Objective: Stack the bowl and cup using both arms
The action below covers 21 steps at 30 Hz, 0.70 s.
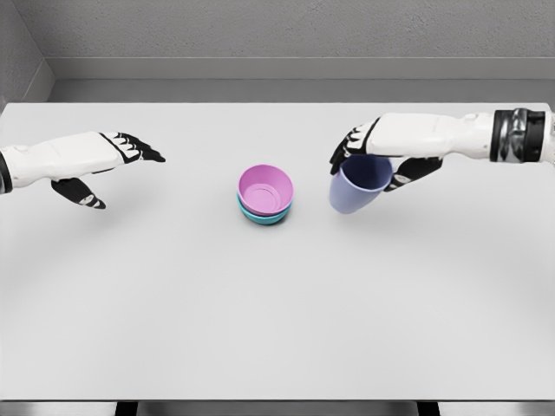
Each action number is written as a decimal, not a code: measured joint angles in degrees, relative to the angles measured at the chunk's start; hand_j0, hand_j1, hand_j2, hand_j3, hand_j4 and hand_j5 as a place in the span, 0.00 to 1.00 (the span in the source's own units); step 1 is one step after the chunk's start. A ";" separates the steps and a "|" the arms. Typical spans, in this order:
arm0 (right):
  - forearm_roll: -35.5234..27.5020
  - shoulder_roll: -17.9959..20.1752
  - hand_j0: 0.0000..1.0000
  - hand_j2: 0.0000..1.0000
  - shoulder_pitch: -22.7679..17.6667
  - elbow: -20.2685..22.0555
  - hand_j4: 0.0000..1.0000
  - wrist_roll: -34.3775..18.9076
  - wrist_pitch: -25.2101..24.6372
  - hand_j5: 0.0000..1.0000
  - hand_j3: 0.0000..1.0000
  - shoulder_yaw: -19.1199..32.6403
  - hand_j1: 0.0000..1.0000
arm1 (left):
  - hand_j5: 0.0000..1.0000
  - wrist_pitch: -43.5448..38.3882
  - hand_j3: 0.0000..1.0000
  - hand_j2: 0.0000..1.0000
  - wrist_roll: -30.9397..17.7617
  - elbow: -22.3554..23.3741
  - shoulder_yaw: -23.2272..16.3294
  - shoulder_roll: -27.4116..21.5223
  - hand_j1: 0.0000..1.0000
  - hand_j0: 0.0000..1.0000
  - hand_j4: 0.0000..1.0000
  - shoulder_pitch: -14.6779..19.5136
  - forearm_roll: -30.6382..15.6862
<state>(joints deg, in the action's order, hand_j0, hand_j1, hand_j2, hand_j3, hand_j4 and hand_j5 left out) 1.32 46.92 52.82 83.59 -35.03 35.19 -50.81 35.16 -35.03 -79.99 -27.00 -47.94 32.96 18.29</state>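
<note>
A pink bowl (pixel 266 188) sits nested in a teal bowl (pixel 263 216) at the middle of the white table (pixel 277 312). To their right, a lavender cup (pixel 359 184) is tilted and held off the table by my right hand (pixel 375 162), whose fingers are curled around its rim from above. My left hand (pixel 102 169) hovers over the table's left side, well away from the bowls, with fingers spread and nothing in them.
A grey wall runs behind the table's far edge. The table's front edge (pixel 277 400) shows at the bottom of the view.
</note>
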 measured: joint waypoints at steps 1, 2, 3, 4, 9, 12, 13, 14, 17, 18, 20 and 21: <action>0.00 -0.25 0.65 0.65 0.09 -0.01 0.65 -0.01 0.00 0.65 0.65 -0.04 0.65 | 1.00 0.00 1.00 1.00 0.00 0.00 -0.05 -0.02 1.00 1.00 1.00 0.00 -0.01; -0.05 -0.44 0.65 0.65 0.44 -0.01 0.65 0.01 -0.02 0.65 0.65 -0.07 0.65 | 1.00 0.00 1.00 1.00 0.00 0.00 -0.09 -0.03 1.00 1.00 1.00 0.00 0.00; -0.04 -0.57 0.65 0.65 0.79 -0.01 0.65 -0.01 0.00 0.65 0.65 -0.09 0.65 | 1.00 0.00 1.00 1.00 0.00 0.00 -0.11 -0.04 1.00 1.00 1.00 0.08 0.00; -0.08 -0.67 0.65 0.65 0.88 -0.01 0.65 0.00 -0.02 0.65 0.65 -0.12 0.65 | 1.00 0.00 1.00 1.00 0.00 0.00 -0.16 -0.05 1.00 1.00 1.00 0.00 0.02; -0.12 -1.30 0.65 0.65 2.64 -0.01 0.65 0.01 -0.02 0.65 0.65 -0.58 0.65 | 1.00 0.01 1.00 1.00 0.00 0.01 -0.12 -0.07 1.00 1.00 1.00 -0.79 0.07; -0.17 -1.82 0.65 0.65 3.16 -0.01 0.65 0.00 -0.02 0.65 0.65 -1.21 0.65 | 1.00 0.00 1.00 1.00 0.00 0.01 -0.10 -0.08 1.00 1.00 1.00 -0.79 0.11; -0.17 -1.94 0.65 0.65 3.34 -0.02 0.65 -0.01 -0.01 0.65 0.65 -1.33 0.65 | 1.00 0.00 1.00 1.00 0.00 0.01 -0.10 -0.08 1.00 1.00 1.00 -0.79 0.12; -0.19 -2.10 0.65 0.65 3.43 -0.01 0.65 -0.01 -0.01 0.65 0.65 -1.42 0.65 | 1.00 0.00 1.00 1.00 0.00 0.01 -0.10 -0.08 1.00 1.00 1.00 -0.79 0.13; -0.23 -2.40 0.65 0.65 3.69 -0.02 0.65 0.00 -0.02 0.65 0.65 -1.57 0.65 | 1.00 0.00 1.00 1.00 0.00 0.01 -0.09 -0.08 1.00 1.00 1.00 -0.79 0.17; -0.22 -2.45 0.65 0.65 3.78 -0.05 0.65 -0.01 -0.01 0.65 0.65 -1.60 0.65 | 1.00 0.00 1.00 1.00 0.00 0.01 -0.09 -0.08 1.00 1.00 1.00 -0.79 0.18; -0.25 -2.59 0.65 0.65 4.22 -0.06 0.65 0.00 -0.01 0.65 0.65 -1.66 0.65 | 1.00 0.00 1.00 1.00 0.00 0.01 -0.09 -0.08 1.00 1.00 1.00 -0.79 0.18; -0.28 -2.71 0.65 0.65 4.22 -0.08 0.65 0.00 -0.02 0.65 0.65 -1.67 0.65 | 1.00 0.00 1.00 1.00 0.00 0.01 -0.09 -0.08 1.00 1.00 1.00 -0.79 0.17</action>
<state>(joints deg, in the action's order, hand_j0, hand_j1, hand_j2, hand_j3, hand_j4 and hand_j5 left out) 1.04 44.20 57.04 83.52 -35.03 35.18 -52.48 35.15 -35.03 -79.98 -27.09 -48.02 32.17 18.47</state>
